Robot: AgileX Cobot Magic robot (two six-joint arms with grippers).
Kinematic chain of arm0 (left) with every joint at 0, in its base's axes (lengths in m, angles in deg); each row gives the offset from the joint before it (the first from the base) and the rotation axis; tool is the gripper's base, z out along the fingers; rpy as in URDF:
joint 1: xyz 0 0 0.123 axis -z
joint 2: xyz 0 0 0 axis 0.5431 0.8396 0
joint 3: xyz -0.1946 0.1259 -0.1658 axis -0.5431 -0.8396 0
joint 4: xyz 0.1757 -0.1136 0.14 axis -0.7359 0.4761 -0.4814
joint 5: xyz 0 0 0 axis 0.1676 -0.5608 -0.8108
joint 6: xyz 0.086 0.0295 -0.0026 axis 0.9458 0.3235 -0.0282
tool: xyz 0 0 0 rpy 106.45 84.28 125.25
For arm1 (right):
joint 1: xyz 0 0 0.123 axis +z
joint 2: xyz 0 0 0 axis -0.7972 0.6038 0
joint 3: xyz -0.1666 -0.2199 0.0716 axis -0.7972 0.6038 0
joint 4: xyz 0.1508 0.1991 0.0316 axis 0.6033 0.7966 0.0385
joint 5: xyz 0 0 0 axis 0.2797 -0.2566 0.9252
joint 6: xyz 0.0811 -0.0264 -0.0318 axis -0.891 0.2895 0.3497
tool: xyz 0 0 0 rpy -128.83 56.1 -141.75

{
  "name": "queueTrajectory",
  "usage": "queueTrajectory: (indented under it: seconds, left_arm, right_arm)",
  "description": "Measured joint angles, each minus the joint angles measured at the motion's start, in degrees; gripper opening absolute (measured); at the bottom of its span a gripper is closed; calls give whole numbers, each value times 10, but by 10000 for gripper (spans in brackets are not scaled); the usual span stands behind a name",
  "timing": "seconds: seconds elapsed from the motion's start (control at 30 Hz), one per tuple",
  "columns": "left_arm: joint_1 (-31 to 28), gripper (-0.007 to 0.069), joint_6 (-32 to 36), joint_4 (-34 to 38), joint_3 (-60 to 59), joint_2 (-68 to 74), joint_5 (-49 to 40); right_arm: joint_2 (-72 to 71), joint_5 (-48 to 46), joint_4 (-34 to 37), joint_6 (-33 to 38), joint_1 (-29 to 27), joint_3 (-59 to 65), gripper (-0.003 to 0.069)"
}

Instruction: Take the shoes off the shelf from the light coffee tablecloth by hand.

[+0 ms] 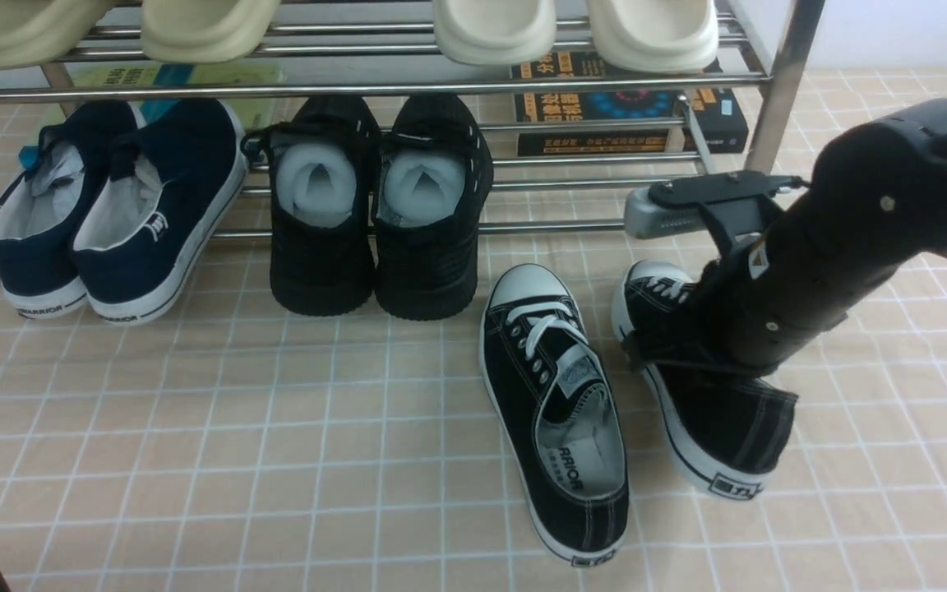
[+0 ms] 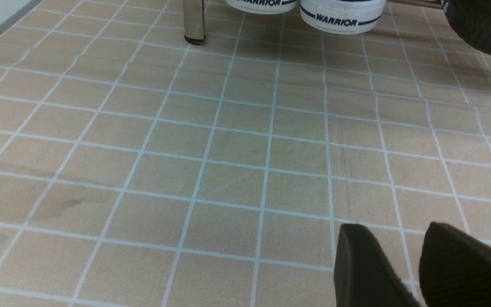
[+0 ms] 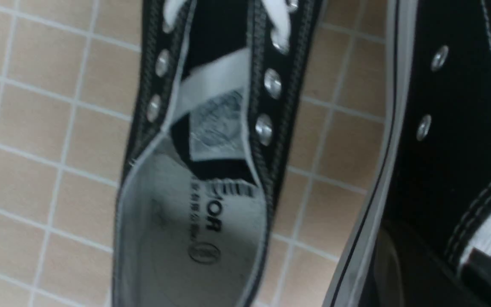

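shoes, 2 black canvas sneakers with white toe caps, lie in front of the shelf on the tan gridded tablecloth, toes toward the rack. the right gripper is pinched shut on the side wall of the right-hand sneaker; the other sneaker lies just beside it. the left gripper has its fingertips spread apart above the cloth.

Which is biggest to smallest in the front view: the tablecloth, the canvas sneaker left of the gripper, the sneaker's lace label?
1. Tablecloth
2. Left canvas sneaker
3. Its tongue label
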Motion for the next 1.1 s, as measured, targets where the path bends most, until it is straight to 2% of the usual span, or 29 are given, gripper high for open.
queueTrajectory:
  seconds: [0.2,0.4,0.6,0.8,0.97,1.1]
  left_arm:
    - [0,239,0,0,0,0,0]
    - [0,239,0,0,0,0,0]
    - [0,239,0,0,0,0,0]
    - [0,239,0,0,0,0,0]
    - [0,240,0,0,0,0,0]
    - [0,240,0,0,0,0,0]
  right_arm:
    - [16,44,-2,30,1,0,15]
    - [25,40,-8,45,1,0,22]
    - [21,-44,-8,59,-2,0,24]
    - [-51,-166,33,92,-5,0,24]
    - [-108,-176,38,95,-4,-16,26]
    - [-118,-145,21,95,-4,-49,27]
